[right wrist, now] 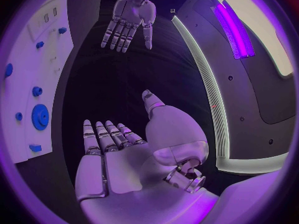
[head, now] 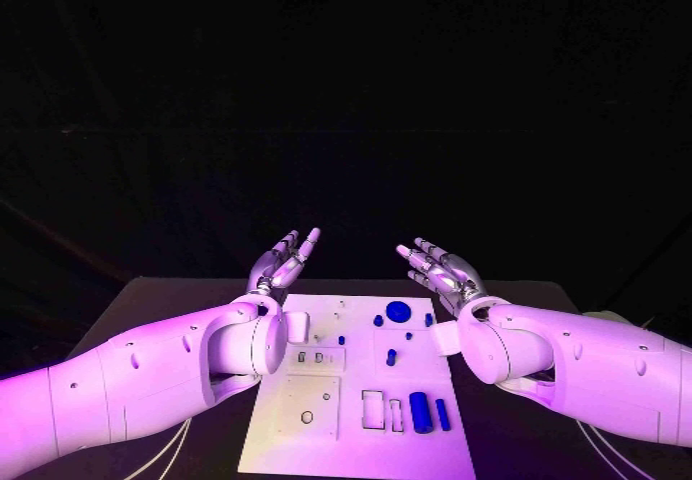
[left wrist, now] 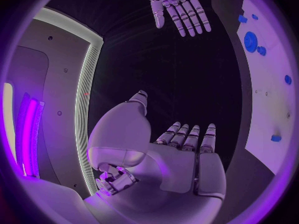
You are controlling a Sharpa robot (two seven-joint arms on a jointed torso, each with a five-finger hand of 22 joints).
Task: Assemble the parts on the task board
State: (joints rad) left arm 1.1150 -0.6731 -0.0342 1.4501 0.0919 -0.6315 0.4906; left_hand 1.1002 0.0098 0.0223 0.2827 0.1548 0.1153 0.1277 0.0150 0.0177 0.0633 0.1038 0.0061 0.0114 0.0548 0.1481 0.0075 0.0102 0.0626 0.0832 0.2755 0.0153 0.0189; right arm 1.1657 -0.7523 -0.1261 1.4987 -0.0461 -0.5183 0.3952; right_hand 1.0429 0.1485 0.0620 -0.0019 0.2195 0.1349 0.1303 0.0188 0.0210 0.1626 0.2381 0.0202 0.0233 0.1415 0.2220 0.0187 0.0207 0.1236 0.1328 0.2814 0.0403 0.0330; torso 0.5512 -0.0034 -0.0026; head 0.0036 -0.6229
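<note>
The white task board [head: 325, 440] lies in the middle of the table between my arms. On it lie several blue parts: a round gear [head: 398, 311] at the far end, a small peg [head: 391, 356] in the middle and a long bar [head: 420, 411] near the front. My left hand [head: 283, 259] is raised above the board's far left corner, fingers spread, holding nothing. My right hand [head: 440, 270] is raised above the far right corner, also spread and empty. The left wrist view has my left hand [left wrist: 187, 149], the right hand [left wrist: 177, 5] and the board [left wrist: 271, 79]; the right wrist view has my right hand [right wrist: 118, 149], the left hand [right wrist: 131, 20] and the gear [right wrist: 40, 117].
The black table [head: 159, 300] reaches past the board on both sides. The board has rectangular recesses [head: 374, 408] near its front and small slots [head: 310, 357] at mid left. Cables [head: 173, 445] run along the table under my left arm.
</note>
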